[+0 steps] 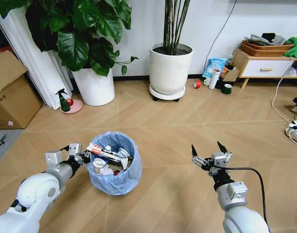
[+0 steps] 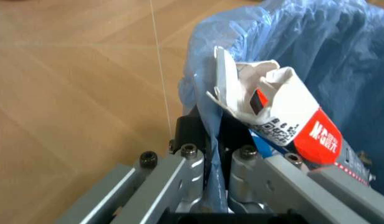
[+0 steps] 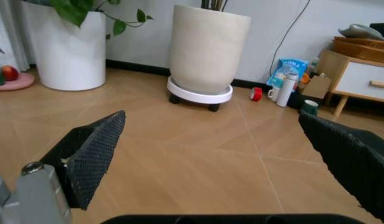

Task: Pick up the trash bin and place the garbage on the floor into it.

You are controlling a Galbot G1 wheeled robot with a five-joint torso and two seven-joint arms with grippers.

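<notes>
The bin (image 1: 115,164) stands on the floor (image 1: 177,131), full of garbage (image 1: 105,164): paper wads, a cup and a long red-and-white tube (image 1: 107,153) lying across the top, pointing sideways. The left pincer (image 1: 86,156) is closed on the bin's near rim and blue bag (image 2: 292,42). The right pincer (image 1: 209,150) hangs wide open over bare floor, well apart from the bin.

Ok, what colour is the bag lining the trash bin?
Light blue and see-through; the bag lining the trash bin shows best in the left wrist view.
</notes>
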